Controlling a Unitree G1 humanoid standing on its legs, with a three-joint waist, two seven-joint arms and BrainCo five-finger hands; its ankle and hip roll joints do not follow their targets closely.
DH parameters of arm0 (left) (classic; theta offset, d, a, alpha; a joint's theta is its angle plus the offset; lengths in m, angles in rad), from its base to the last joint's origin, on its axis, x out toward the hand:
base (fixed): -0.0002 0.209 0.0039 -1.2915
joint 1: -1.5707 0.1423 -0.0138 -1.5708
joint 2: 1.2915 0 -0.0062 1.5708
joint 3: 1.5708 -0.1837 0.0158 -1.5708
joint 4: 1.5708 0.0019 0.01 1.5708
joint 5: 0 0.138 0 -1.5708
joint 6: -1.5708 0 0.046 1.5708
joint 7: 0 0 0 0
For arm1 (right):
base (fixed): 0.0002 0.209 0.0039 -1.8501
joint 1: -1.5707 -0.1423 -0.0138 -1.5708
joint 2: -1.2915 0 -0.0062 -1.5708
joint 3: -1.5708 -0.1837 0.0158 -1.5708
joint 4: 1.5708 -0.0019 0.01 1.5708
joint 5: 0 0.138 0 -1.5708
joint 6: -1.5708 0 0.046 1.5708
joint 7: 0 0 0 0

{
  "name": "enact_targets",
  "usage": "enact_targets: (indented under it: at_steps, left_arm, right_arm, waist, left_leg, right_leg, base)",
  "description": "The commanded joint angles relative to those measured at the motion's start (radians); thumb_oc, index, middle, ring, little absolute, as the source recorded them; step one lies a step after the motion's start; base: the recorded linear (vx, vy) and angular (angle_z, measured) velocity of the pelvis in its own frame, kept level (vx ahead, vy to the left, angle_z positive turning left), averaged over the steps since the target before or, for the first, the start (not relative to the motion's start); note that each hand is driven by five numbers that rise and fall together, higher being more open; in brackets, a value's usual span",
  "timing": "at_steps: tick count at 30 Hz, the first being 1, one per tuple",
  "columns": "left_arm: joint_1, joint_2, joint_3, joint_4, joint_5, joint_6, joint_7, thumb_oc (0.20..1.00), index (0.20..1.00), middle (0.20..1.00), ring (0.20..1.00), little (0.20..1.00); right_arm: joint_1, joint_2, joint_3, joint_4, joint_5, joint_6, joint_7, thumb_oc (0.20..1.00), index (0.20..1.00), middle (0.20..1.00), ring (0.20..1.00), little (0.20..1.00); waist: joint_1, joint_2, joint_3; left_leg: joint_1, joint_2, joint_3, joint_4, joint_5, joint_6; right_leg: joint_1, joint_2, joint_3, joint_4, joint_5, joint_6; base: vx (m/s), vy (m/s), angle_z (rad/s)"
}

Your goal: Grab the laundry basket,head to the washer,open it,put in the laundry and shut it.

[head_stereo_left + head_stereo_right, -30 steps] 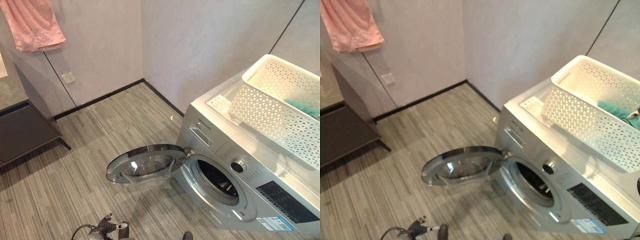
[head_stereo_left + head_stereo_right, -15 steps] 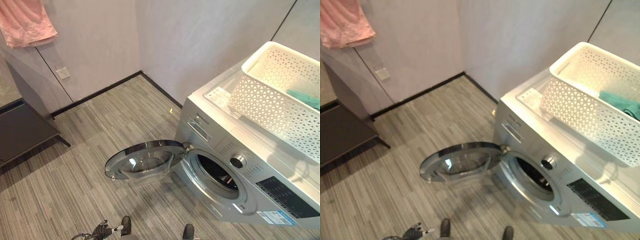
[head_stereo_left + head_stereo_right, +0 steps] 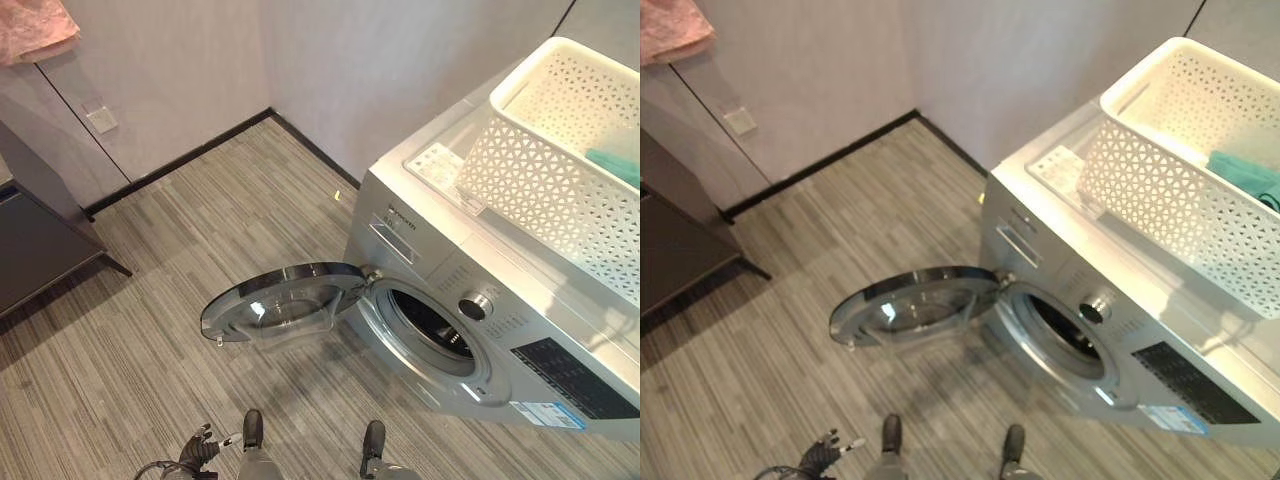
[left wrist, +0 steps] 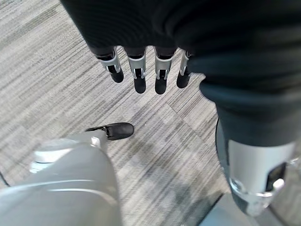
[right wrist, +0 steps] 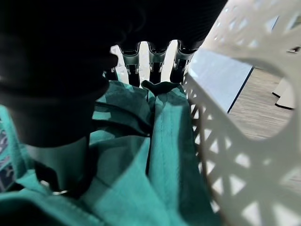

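Grey striped carpet floor (image 3: pixel 150 330) meets pale grey walls (image 3: pixel 400 70) at a black skirting, with a pink cloth (image 3: pixel 35 25) hanging at the upper left above a dark cabinet (image 3: pixel 35 250). Low in the left eye view, the left hand (image 4: pixel 136 70) hangs over the floor with fingers straight and relaxed. Rightward, the silver washer (image 3: pixel 480 330) stands with its round glass door (image 3: pixel 280 305) swung wide open. On its flat top sits the white lattice plastic basket (image 3: pixel 540 190), teal laundry (image 5: pixel 155 155) inside. The right hand (image 5: pixel 141 56) is down in the basket, fingers touching the crumpled laundry; whether they grip it I cannot tell.
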Motion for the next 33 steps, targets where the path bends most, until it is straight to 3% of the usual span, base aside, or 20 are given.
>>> enact_targets:
  at_steps: [1,6,11,12,13,14,23,33]
  left_arm:
    - [-0.058,0.028,0.000,-0.059,-0.058,-0.040,0.020,1.000,1.000,1.000,1.000,1.000]
    - [-0.061,0.024,-0.012,-0.086,-0.071,-0.056,0.023,1.000,1.000,1.000,1.000,1.000]
    - [-0.064,0.020,-0.040,-0.114,-0.074,-0.058,0.017,1.000,1.000,1.000,1.000,1.000]
    - [-0.065,0.019,-0.045,-0.118,-0.070,-0.058,0.016,1.000,1.000,1.000,1.000,1.000]
    - [-0.067,0.020,-0.046,-0.117,-0.069,-0.057,0.018,1.000,1.000,1.000,1.000,1.000]
    - [-0.068,0.020,-0.045,-0.111,-0.070,-0.056,0.018,1.000,1.000,1.000,1.000,1.000]
    - [-0.084,0.015,-0.030,-0.037,-0.048,-0.040,0.039,1.000,1.000,1.000,1.000,1.000]
    - [-0.097,0.024,-0.025,0.015,0.020,-0.039,0.045,1.000,1.000,1.000,1.000,1.000]
  right_arm:
    - [0.087,0.048,0.060,-0.045,0.038,-0.008,0.039,1.000,1.000,1.000,1.000,1.000]
    - [0.233,0.077,0.037,-0.121,0.081,0.003,0.121,1.000,1.000,1.000,1.000,1.000]
    - [0.298,0.126,0.001,-0.103,0.078,0.011,0.136,1.000,1.000,1.000,1.000,1.000]
    - [0.297,0.134,-0.006,-0.090,0.074,0.012,0.134,0.624,0.624,0.624,0.624,0.624]
    - [0.291,0.143,-0.012,-0.077,0.071,0.013,0.130,0.460,0.460,0.460,0.460,0.460]
    - [0.280,0.150,-0.015,-0.063,0.067,0.014,0.123,0.200,0.200,0.200,0.200,0.200]
    - [0.128,0.145,-0.089,-0.006,0.098,0.012,-0.028,0.200,0.200,0.200,0.200,0.200]
    - [0.074,0.107,-0.325,-0.022,0.268,-0.028,-0.263,0.200,0.200,0.200,0.200,0.200]
  waist:
    - [0.030,-0.025,0.118]
    - [0.028,-0.033,0.138]
    - [0.028,-0.025,0.144]
    - [0.029,-0.023,0.146]
    - [0.029,-0.021,0.147]
    - [0.030,-0.019,0.147]
    - [0.019,-0.022,0.134]
    - [0.014,-0.042,0.088]
  left_leg:
    - [0.102,0.043,-0.026,0.007,0.122,-0.034]
    - [0.091,0.049,-0.028,0.007,0.130,-0.036]
    - [0.102,0.047,-0.019,0.007,0.103,-0.027]
    - [0.103,0.047,-0.016,0.007,0.098,-0.026]
    - [0.103,0.045,-0.014,0.007,0.093,-0.024]
    - [0.104,0.044,-0.013,0.007,0.094,-0.025]
    - [0.138,0.041,0.004,0.007,0.062,-0.018]
    - [0.198,0.028,0.001,0.007,-0.009,-0.001]
  right_leg:
    - [-0.097,-0.079,0.067,0.158,-0.079,0.046]
    - [-0.098,-0.072,0.068,0.140,-0.069,0.045]
    - [-0.089,-0.075,0.071,0.133,-0.066,0.047]
    - [-0.089,-0.076,0.072,0.130,-0.064,0.048]
    - [-0.090,-0.077,0.074,0.130,-0.063,0.050]
    - [-0.090,-0.078,0.075,0.129,-0.060,0.051]
    - [-0.051,-0.091,0.075,0.115,-0.054,0.058]
    - [0.045,-0.110,0.055,0.089,-0.058,0.073]
  base:
    - [-0.01,-0.033,0.03]
    - [-0.01,-0.013,0.01]
    - [0.00,0.000,0.00]
    - [-0.03,0.021,0.00]
    - [-0.03,0.025,0.00]
    - [-0.03,0.026,0.00]
    - [-0.01,0.025,-0.04]
    - [0.01,0.009,0.05]
